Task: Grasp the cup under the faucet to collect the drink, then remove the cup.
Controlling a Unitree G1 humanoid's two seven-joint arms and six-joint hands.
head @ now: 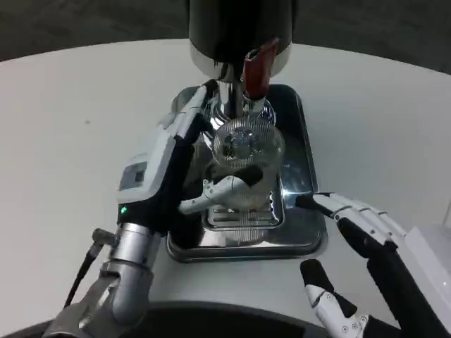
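Observation:
A clear ribbed cup (246,149) stands under the faucet (239,88) of a black drink dispenser (239,32), over the drip grille. My left hand (194,165) is letting go of the cup at its left side; its thumb wraps across the near side of the cup and the other fingers reach behind it. A red tap lever (258,67) juts out above the cup. My right hand (352,239) hovers at the tray's near right corner, fingers spread, holding nothing. I cannot tell whether there is liquid in the cup.
The dispenser stands on a shiny metal tray (303,236) with a slotted grille (239,218) in the middle of the white round table (70,141). A black cable (81,271) hangs by my left forearm.

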